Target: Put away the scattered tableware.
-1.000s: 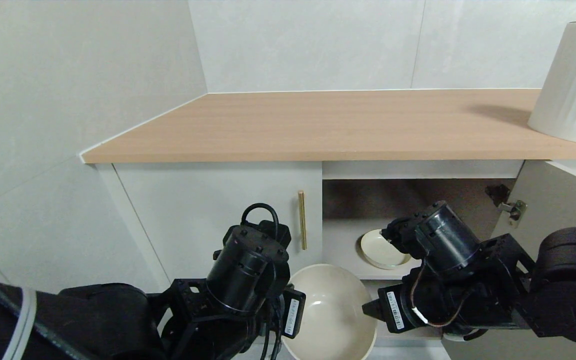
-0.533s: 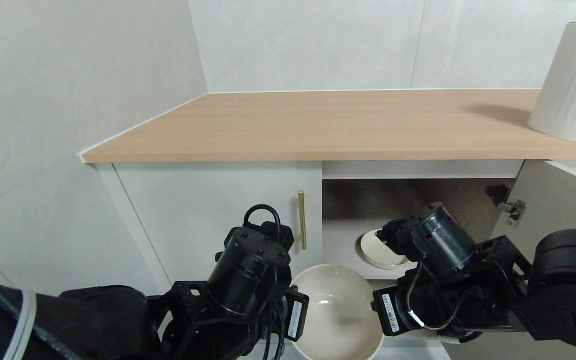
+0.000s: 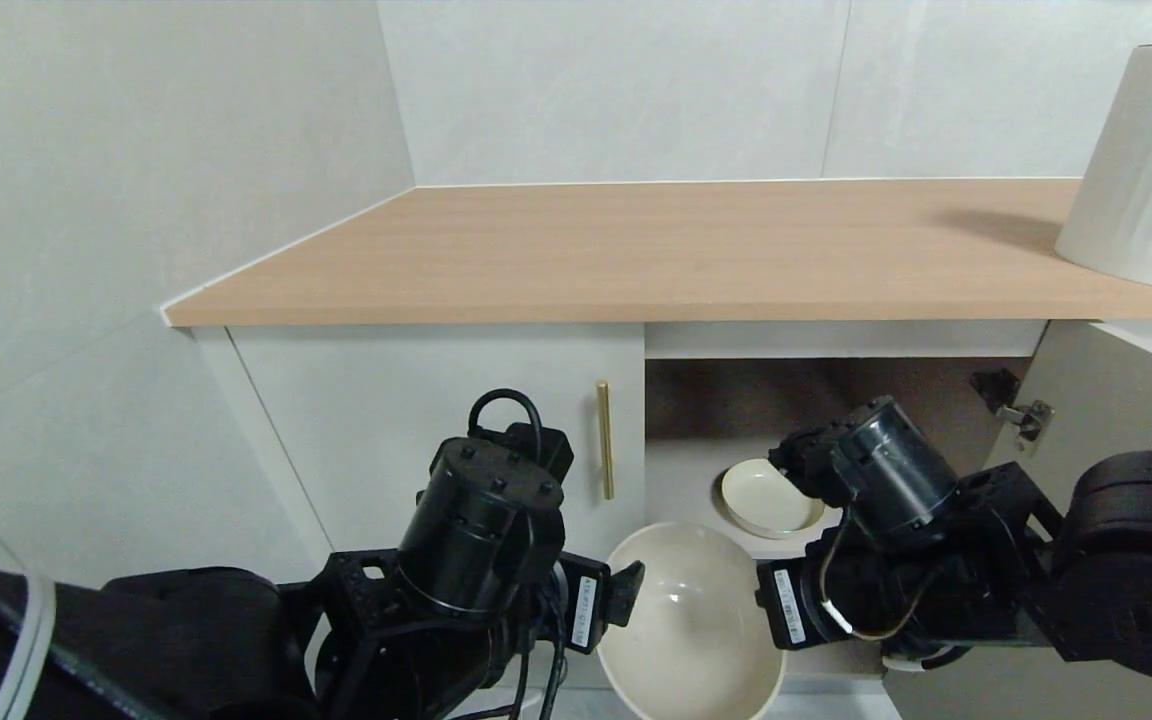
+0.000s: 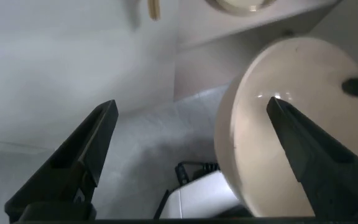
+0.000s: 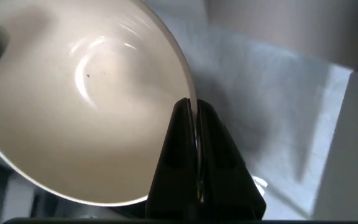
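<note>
Two dishes. The right pincer (image 5: 196,109) is clamping the large bowl (image 3: 691,620) by its rim, bowl hanging just outside the open cabinet's shelf (image 3: 681,490) edge. The small dish (image 3: 768,497) is sitting near the shelf front. The left pincer (image 4: 190,104) is gaping wide beside the bowl.

The bowl (image 3: 691,625) (rim pinched by the right gripper (image 5: 196,124)) has edged rightward, while the left gripper (image 4: 191,106) has shifted slightly leftward.

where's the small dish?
Head view: the small dish lies on the open cabinet's shelf, right of the brass handle, behind the large bowl the right hand grips.
</note>
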Controlling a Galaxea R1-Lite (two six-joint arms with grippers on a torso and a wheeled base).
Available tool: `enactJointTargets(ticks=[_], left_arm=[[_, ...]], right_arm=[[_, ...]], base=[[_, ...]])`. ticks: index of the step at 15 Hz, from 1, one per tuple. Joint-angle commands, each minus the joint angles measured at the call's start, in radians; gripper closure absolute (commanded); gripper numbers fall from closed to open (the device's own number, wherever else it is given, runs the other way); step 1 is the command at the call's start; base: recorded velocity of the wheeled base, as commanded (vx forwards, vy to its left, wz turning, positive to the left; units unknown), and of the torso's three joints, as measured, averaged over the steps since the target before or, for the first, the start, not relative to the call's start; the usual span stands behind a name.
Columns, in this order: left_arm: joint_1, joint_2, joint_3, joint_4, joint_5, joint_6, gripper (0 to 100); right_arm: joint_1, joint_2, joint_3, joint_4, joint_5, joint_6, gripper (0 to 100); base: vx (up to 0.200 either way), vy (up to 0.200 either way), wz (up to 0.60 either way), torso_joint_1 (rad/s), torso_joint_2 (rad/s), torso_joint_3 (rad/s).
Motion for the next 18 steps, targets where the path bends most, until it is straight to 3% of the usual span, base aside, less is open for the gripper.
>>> enactJointTargets(ticks=[1,7,12,18], left_arm=[[0.006,-0.01,0.0,-0.006,-0.003,-0.001,0],[0.034,-0.035,-0.002,-0.008,-0.001,-0.001,0],[0.035,-0.039,-0.002,-0.006,-0.003,-0.001,0],[0.035,-0.041,-0.003,-0.008,-0.003,-0.001,0]], right_arm=[[-0.087,0.064,0.023,-0.088,0.002,0.004,100],[-0.255,0.222,0.075,-0.369,-0.002,0.035,100],[-0.356,0.348,0.138,-0.745,-0.024,0.033,100],[-0.437,0.451,0.055,-0.803,-0.082,0.033,100]], base=[[0.0,0.0,0.0,0.0,0.0,0.0],[0.0,0.0,0.0,0.0,0.0,0.0],[0.0,0.0,0.0,0.0,0.0,0.0],[0.0,0.0,0.0,0.0,0.0,0.0]])
